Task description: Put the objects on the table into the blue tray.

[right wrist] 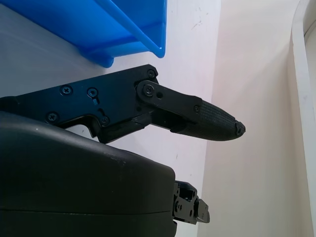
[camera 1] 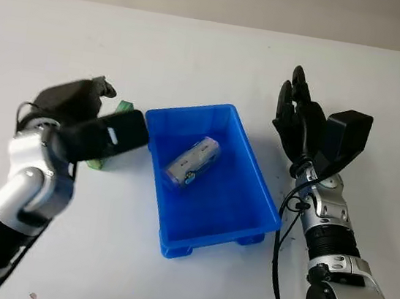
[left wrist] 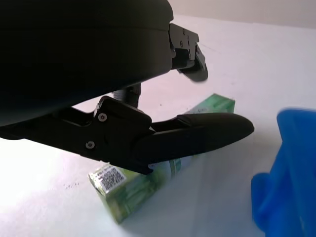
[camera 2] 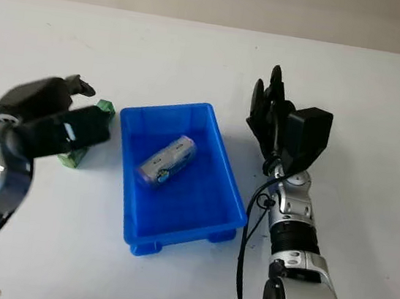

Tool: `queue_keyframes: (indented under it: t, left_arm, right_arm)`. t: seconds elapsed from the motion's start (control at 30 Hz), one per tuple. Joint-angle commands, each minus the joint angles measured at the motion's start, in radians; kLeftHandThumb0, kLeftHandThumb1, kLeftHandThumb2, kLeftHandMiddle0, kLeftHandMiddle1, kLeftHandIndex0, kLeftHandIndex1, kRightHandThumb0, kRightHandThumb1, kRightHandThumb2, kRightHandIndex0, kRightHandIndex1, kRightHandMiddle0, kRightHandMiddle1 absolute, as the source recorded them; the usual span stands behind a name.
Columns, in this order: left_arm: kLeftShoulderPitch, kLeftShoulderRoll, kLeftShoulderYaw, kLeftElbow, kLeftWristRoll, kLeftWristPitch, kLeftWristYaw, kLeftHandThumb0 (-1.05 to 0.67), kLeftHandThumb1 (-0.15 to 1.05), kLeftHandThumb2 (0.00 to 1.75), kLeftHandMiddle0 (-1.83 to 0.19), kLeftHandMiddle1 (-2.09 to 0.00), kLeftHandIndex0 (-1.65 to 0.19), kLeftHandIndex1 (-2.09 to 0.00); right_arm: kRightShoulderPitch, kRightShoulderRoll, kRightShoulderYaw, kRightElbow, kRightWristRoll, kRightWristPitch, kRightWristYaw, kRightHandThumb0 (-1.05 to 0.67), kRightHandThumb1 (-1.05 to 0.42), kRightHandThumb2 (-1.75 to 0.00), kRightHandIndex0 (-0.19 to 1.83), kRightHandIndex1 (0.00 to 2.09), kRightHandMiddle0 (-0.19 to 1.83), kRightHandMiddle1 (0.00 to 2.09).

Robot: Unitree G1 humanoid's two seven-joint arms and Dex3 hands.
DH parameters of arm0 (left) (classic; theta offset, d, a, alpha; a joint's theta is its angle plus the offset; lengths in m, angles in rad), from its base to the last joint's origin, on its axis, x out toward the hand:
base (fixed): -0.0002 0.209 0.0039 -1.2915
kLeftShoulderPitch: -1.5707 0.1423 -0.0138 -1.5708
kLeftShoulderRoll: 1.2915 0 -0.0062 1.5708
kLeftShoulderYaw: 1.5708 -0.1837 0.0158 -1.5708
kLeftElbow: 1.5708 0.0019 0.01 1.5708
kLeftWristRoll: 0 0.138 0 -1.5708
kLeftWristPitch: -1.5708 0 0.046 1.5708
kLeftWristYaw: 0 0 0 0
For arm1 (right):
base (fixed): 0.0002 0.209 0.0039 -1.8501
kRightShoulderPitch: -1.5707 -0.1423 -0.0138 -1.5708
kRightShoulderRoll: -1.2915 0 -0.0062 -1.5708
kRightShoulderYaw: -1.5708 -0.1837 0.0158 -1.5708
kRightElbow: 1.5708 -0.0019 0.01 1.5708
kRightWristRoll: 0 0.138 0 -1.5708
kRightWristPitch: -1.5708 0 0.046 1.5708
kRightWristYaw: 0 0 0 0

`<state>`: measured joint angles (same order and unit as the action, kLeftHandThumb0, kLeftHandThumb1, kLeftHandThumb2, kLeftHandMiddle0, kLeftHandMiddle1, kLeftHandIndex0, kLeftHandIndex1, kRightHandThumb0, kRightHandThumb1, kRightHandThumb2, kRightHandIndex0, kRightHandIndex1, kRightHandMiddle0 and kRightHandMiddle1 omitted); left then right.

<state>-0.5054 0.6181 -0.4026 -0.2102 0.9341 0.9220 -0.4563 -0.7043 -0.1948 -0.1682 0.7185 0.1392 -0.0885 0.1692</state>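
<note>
Left hand: the left hand [camera 1: 80, 104] hangs over the green box on the left side of the table, open and holding nothing; in the left wrist view one finger [left wrist: 197, 133] crosses above the box and I cannot tell whether it touches it.
Right hand: the right hand [camera 1: 298, 118] is parked to the right of the tray, open, with nothing in it.
Blue tray: the blue tray [camera 1: 253, 167] sits mid-table between the two arms, skewed a little to the table edge.
Already in tray: a white-and-grey packet [camera 1: 192, 162] lies on the tray floor toward its far half.
Green box: the green box [left wrist: 133, 190] lies on its long side on the white table [camera 1: 198, 53], just left of the tray's far left corner and outside it.
Step in hand: judged to be the left hand opening over the box.
Risk, grasp: the box lies low and flat, so fingers closing from above may skid it away or pinch one corner.
Risk, tray: box and tray wall stand close; a sideways push could nudge the tray.
Risk, carry: a weak grip could drop the box on the rim.
</note>
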Motion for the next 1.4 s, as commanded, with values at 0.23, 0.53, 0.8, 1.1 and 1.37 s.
queue_keyframes:
  t: [0.23,0.53,0.8,1.1,1.37]
  left_arm:
    - [0.013,-0.072,-0.076,0.041,0.219,0.0,-0.038,-0.84,1.05,0.56,-0.05,-1.09,-0.17,-0.14]
    - [0.01,-0.115,-0.141,0.168,0.58,-0.079,-0.203,-0.84,1.05,0.55,-0.24,-0.21,-0.15,-0.22]
    - [0.026,-0.19,-0.042,0.204,0.616,-0.12,-0.211,-0.66,1.05,0.28,-0.66,-2.05,0.0,-1.1]
    - [0.031,-0.202,0.025,0.201,0.604,-0.185,-0.185,-0.55,1.04,0.06,-0.59,-2.09,-0.25,-0.45]
    - [0.028,-0.197,0.094,0.186,0.507,-0.255,-0.044,-0.49,1.01,0.06,-0.6,-2.09,-0.25,-0.85]
  right_arm:
    - [-0.009,-0.007,-0.01,0.0,0.008,-0.005,0.015,-0.67,-1.05,-0.69,-0.19,0.0,-0.19,0.0]
    - [-0.011,-0.014,-0.012,0.01,0.009,-0.022,0.039,-0.68,-1.05,-0.7,-0.19,0.0,-0.19,0.0]
    - [-0.011,-0.023,-0.014,0.011,0.009,-0.033,0.058,-0.69,-1.05,-0.71,-0.19,0.0,-0.19,0.0]
    - [-0.032,-0.029,-0.025,0.048,0.022,-0.061,0.085,-0.67,-1.05,-0.72,-0.19,0.0,-0.19,0.0]
    - [-0.047,-0.031,-0.029,0.07,0.026,-0.076,0.1,-0.67,-1.05,-0.72,-0.19,0.0,-0.19,0.0]
